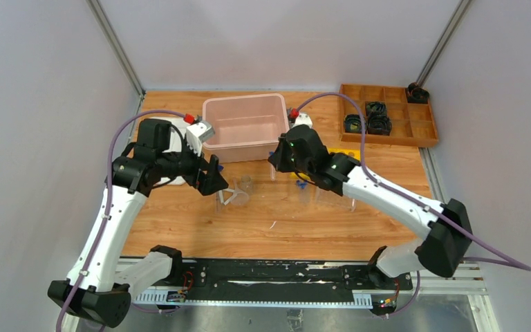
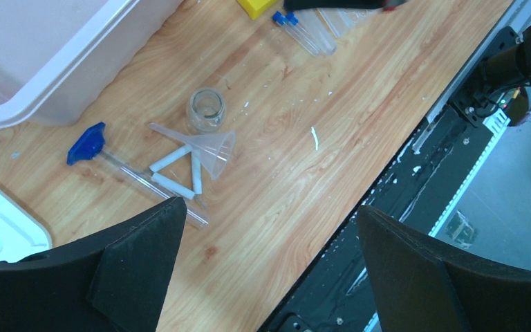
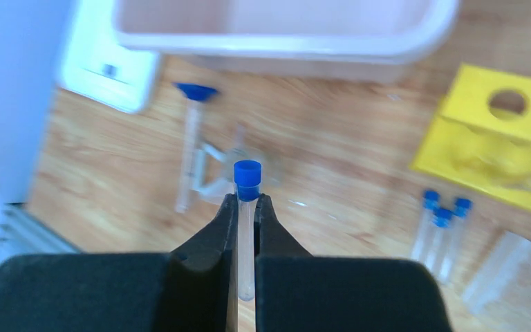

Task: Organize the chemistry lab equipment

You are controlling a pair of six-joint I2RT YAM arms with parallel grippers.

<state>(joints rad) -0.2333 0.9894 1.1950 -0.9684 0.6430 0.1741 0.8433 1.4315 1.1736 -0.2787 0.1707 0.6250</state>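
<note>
Overhead, both arms hung at the pink bin's (image 1: 245,151) 6 o'clock. Left wrist: left tool (image 2: 268,207) gaped wide over the funnel (image 2: 211,149). Right wrist: right tool (image 3: 247,200) pinched a blue-capped tube (image 3: 247,232); next, likely, pass it to the open left tool.

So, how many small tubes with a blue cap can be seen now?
4. One tube is clamped in the right hand. Three tubes lie side by side on the table, beside the yellow rack. Others may be hidden.
</note>
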